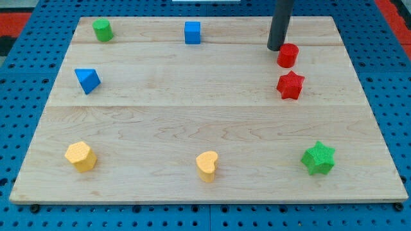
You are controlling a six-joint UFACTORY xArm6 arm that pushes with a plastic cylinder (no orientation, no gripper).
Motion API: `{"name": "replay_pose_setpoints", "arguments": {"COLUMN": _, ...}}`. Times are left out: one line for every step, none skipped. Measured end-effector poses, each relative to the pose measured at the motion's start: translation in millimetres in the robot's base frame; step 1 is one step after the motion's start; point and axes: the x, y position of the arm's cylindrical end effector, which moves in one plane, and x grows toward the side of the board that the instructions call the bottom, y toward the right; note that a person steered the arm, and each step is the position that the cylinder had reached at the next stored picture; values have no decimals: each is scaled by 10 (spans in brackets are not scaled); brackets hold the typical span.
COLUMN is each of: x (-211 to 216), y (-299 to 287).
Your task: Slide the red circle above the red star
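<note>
The red circle (288, 55) sits near the view's top right of the wooden board (205, 115). The red star (290, 85) lies just below it, a small gap between them. My tip (275, 48) is the lower end of the dark rod, just left of and slightly above the red circle, at or very near its edge.
A green circle (102, 29) and a blue cube (192, 32) lie along the top. A blue triangle (87, 80) is at the left. A yellow hexagon-like block (81, 156), a yellow heart (207, 165) and a green star (318, 158) lie along the bottom.
</note>
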Motion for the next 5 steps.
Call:
{"name": "replay_pose_setpoints", "arguments": {"x": -67, "y": -57}}
{"name": "replay_pose_setpoints", "arguments": {"x": -380, "y": -93}}
{"name": "replay_pose_setpoints", "arguments": {"x": -439, "y": 27}}
{"name": "replay_pose_setpoints", "arguments": {"x": -439, "y": 39}}
{"name": "replay_pose_setpoints", "arguments": {"x": -414, "y": 92}}
